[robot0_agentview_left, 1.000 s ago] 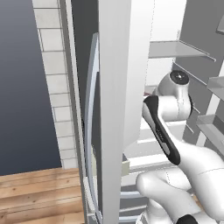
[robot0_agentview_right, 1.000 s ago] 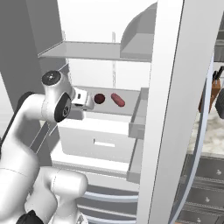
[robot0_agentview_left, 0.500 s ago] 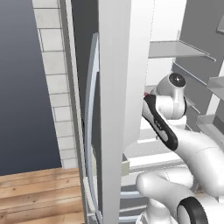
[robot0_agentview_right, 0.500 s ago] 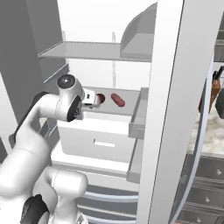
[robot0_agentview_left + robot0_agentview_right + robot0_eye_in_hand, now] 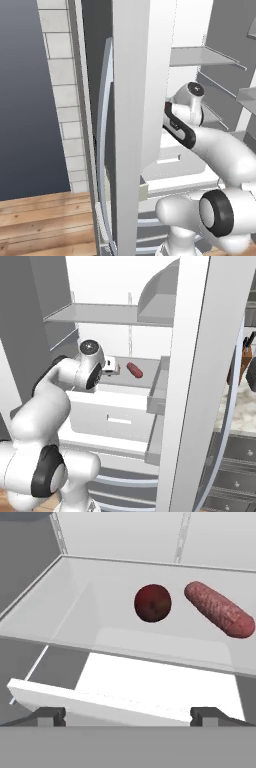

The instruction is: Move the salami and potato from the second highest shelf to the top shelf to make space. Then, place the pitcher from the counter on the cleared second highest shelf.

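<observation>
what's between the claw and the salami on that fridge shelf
Bare shelf. In the hand view the open claw faces the salami; the round dark red item sits beside it.

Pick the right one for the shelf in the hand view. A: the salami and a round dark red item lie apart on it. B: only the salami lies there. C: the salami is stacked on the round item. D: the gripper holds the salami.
A: the salami and the round dark red item lie side by side on the shelf, with a gap between them.
</observation>
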